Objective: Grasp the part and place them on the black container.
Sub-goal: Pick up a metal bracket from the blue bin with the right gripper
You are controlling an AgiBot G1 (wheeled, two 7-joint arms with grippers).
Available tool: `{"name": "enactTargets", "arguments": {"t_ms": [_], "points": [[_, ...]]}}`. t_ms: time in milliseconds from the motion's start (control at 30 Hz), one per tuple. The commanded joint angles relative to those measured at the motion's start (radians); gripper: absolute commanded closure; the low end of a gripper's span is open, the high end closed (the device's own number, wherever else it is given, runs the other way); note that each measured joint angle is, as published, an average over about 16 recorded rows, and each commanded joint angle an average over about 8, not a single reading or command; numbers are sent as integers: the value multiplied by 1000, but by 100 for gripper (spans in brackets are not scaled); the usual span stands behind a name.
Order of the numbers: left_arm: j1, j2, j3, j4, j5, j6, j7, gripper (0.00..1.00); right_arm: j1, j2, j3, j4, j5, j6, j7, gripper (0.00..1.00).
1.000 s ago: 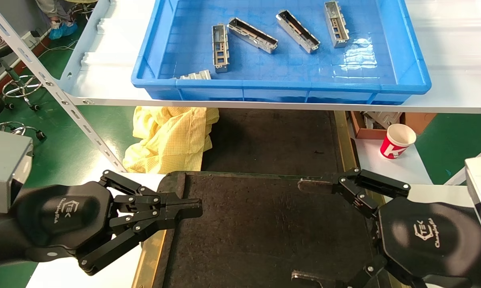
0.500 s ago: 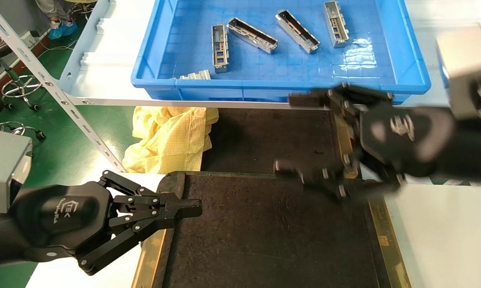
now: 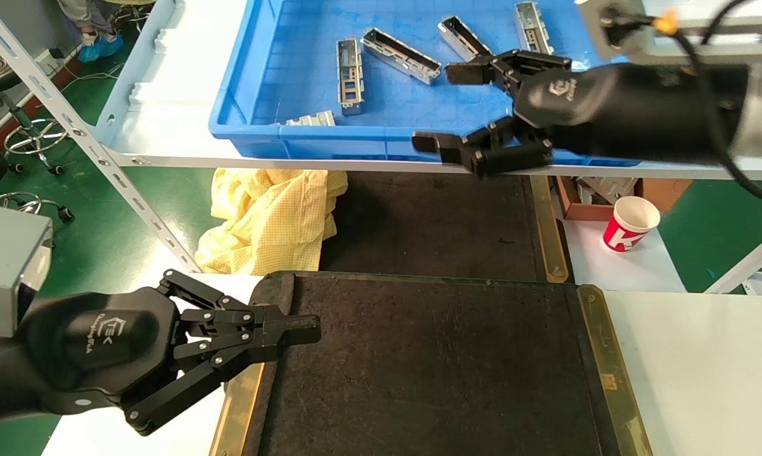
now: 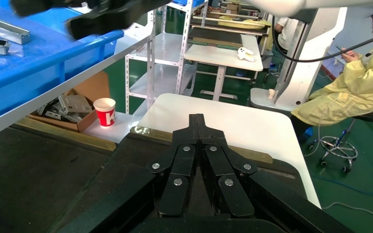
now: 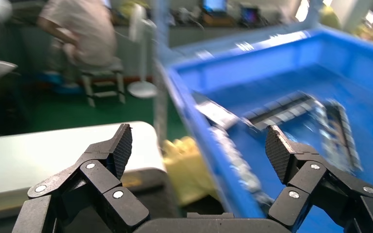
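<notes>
Right tool (image 3: 447,104) spread wide over the bin's (image 3: 241,95) near rim, parts (image 3: 400,56) just beyond; left tool (image 3: 301,329) closed, empty, at the container (image 3: 431,367).

The right gripper (image 3: 447,104) reaches forward at full stretch, jaws spread wide and empty. The left gripper (image 3: 304,330) sits low, jaws pressed together.

Showing "TEK" logos on left gripper (image 3: 295,330) and right gripper (image 3: 447,107) housings; white "K" on red paper cup (image 3: 629,223).
</notes>
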State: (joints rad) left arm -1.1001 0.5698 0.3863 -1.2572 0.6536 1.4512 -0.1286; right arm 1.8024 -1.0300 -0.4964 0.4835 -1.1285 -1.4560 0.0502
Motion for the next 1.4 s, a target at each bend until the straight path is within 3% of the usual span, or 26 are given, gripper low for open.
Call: {"name": "enactTargets", "arguments": {"t_ms": [33,633,1100,1167,1367,1400], "points": [[0,0,0,0,0,0,0,100,44,-31,-20,-81,-43,31,-33,0],[0,0,0,0,0,0,0,100,223,-271,-102,-387,-195,295,-185,0],[0,0,0,0,0,0,0,100,225,-321,-115,-425,-207,411,-203,1],[0,0,0,0,0,0,0,79,218,-323,-116,-420,-205,419,-200,19],[0,0,0,0,0,0,0,4,195,-326,-119,-404,-197,449,-185,93],[0,0,0,0,0,0,0,0,192,-326,-119,-402,-195,454,-182,98]]}}
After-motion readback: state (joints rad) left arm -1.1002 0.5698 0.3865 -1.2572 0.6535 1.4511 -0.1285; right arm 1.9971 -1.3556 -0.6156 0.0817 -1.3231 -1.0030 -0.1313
